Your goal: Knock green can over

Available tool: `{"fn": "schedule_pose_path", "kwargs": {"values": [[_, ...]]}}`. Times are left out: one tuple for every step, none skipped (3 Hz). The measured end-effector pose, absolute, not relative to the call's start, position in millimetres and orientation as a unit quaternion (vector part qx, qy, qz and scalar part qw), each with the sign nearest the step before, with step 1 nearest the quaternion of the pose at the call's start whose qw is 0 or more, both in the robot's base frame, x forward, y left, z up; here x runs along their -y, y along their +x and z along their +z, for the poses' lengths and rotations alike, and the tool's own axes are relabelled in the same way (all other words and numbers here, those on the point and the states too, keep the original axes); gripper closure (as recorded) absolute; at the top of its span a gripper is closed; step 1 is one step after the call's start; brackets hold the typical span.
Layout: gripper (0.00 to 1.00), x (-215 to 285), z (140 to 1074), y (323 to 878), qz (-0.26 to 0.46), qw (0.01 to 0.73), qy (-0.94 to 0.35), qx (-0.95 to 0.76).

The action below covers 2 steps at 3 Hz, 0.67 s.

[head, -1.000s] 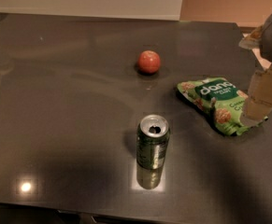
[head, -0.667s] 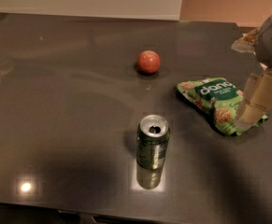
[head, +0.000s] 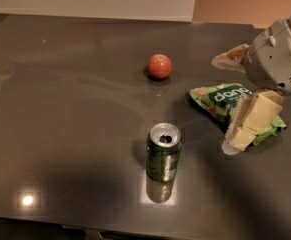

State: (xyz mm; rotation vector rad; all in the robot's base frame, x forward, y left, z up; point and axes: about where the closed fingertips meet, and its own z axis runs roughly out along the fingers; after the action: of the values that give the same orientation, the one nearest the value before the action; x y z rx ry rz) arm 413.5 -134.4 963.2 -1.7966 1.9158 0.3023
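- Approach step: my end effector [head: 224, 104] is spread wide and empty over the snack bag [head: 216, 95].
- Green can [head: 163, 154] is upright on the desk [head: 60, 114], and next up is probably a grasp.

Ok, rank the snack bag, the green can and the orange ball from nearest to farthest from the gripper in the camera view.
1. Snack bag: right side, lying between the open fingers of the gripper as seen in this view.
2. Green can, upright at front centre, and orange ball, further back: both lie left of the gripper and are too close to call.
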Motion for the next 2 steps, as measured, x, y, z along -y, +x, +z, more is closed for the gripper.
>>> {"fn": "schedule_pose_path", "kwargs": {"values": [[0.0,106,953,402,0.142,0.257,-0.676,-0.676],[0.0,86,932,395,0.153,0.261,-0.682,-0.666]]}}
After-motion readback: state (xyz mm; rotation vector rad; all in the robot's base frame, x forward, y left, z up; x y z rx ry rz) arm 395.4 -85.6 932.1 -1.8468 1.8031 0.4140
